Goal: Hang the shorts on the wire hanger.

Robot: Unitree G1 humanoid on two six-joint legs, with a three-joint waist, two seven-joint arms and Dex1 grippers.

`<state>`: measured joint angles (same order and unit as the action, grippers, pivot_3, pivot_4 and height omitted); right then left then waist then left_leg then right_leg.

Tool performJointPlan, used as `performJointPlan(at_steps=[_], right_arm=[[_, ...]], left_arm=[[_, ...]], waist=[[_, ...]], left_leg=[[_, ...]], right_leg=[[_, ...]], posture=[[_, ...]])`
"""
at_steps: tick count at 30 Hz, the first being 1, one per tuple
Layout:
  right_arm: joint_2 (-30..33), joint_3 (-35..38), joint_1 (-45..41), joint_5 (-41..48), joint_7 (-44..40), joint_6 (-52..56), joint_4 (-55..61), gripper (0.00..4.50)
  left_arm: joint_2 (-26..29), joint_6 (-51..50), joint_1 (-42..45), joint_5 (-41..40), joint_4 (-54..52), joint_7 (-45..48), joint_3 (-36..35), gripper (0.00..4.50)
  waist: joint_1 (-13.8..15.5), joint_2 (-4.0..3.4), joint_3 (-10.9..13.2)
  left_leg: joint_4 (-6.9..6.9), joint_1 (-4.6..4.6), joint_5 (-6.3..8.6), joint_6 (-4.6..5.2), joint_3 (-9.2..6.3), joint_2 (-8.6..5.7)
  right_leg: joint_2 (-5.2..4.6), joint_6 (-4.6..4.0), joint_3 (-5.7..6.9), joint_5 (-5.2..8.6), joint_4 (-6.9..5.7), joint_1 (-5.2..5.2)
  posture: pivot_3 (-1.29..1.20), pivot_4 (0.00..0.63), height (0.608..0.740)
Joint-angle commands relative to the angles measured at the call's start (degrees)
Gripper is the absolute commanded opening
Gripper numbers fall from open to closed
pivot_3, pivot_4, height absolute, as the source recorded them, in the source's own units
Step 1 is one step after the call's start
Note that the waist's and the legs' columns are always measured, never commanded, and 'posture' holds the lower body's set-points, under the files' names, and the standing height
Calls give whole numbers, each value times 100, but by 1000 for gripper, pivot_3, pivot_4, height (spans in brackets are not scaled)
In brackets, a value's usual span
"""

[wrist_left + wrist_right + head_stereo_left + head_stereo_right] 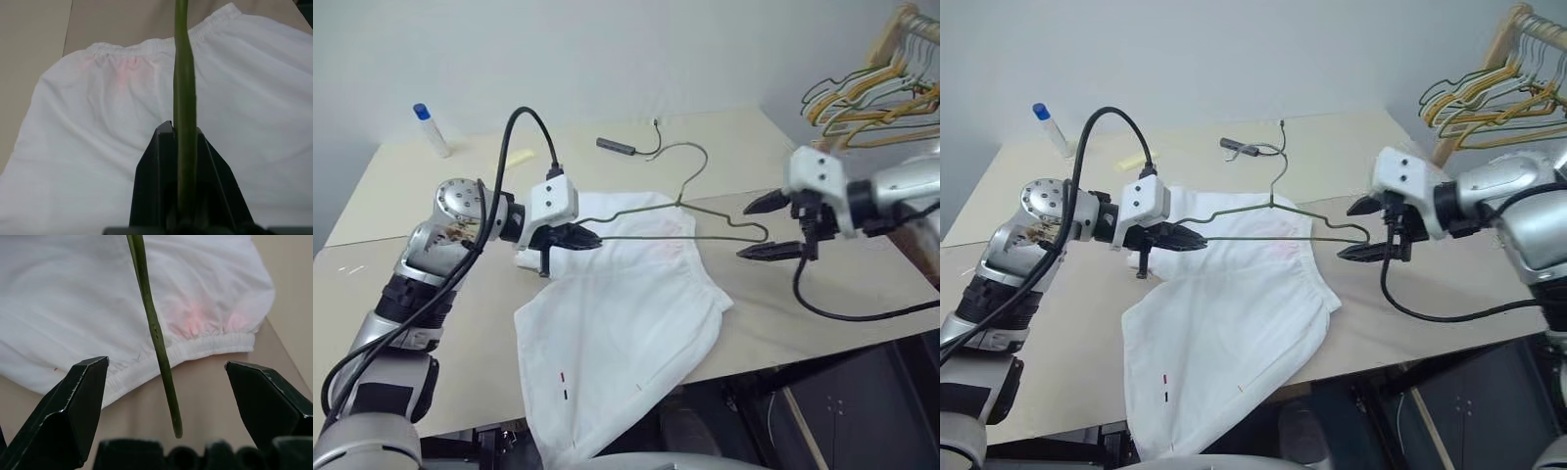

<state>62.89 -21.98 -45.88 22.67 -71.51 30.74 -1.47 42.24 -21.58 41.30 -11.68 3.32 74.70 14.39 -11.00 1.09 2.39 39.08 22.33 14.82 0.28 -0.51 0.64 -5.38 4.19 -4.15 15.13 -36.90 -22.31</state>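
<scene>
The white shorts (626, 313) lie flat on the table, waistband toward the right, one leg drooping over the front edge. The thin olive wire hanger (183, 73) is held just above the waistband, hook pointing away. My left gripper (587, 240) is shut on the hanger's left end, and the wire runs out between its fingertips (168, 132). At the hanger's right end my right gripper (759, 227) stands open, its fingers (83, 391) spread to either side of the wire's corner (154, 328) without touching it.
On the beige table (842, 284), a white bottle with a blue cap (431, 129) stands at the far left. A yellow note (517, 157) and a small dark device with a cable (617, 147) lie behind the shorts. Bunched hangers (871, 98) hang at the far right.
</scene>
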Motion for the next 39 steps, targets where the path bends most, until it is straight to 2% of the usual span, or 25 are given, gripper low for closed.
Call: performJointPlan(at_steps=[1,4,14,17,20,24,32,36,39], right_arm=[[-156,4,-305,-459,-187,166,-70,4270],[-316,5,-307,-710,-306,159,-109,3555],[-547,272,-201,-876,-538,241,137,25],[-535,419,-86,-825,-560,265,242,25],[-457,623,119,-745,-540,325,364,0],[-256,1038,623,-543,-508,586,611,0],[195,2081,2025,-24,-185,1320,1228,0],[215,2837,2937,310,80,1817,1161,0],[14,3362,3335,791,167,2444,817,0]], left_arm=[[-65,-8,189,-91,-80,26,-128,0],[-78,21,200,-87,-80,109,-110,0],[-154,266,162,-60,-44,133,-164,0],[-187,559,114,-84,25,198,-226,0],[-217,578,109,-323,151,356,-372,770],[-192,676,183,-434,484,466,-543,2066],[70,873,323,-518,1173,504,-1020,4477],[-29,863,45,-945,1022,40,-1742,4477],[113,511,-397,-1375,352,192,-1983,4477]], waist=[[5,-1,1],[5,-1,1],[-84,-1,1],[-86,-1,1],[-86,-2,1],[-85,-2,1],[-99,-1,1],[-101,-1,0],[-105,-1,0]], left_leg=[[0,0,0,0,0,-1],[0,-1,0,0,0,-2],[0,-3,0,0,-6,-2],[1,-4,-1,0,-6,-2],[1,-5,0,0,-8,-1],[1,-4,0,0,-9,-1],[2,-5,0,0,-9,0],[2,-8,0,0,-6,4],[2,-9,0,0,-6,6]], right_leg=[[-1,0,0,0,0,0],[0,0,1,0,-1,1],[1,0,3,0,-6,2],[1,0,3,0,-7,3],[2,0,4,0,-9,3],[1,0,4,0,-8,4],[3,1,7,1,-8,5],[5,0,4,1,-9,7],[4,0,1,0,-11,9]], posture=[[-190,0,740],[-190,0,740],[-196,0,740],[-197,0,740],[-199,0,740],[-209,0,740],[-222,0,740],[-217,0,740],[-218,0,740]])
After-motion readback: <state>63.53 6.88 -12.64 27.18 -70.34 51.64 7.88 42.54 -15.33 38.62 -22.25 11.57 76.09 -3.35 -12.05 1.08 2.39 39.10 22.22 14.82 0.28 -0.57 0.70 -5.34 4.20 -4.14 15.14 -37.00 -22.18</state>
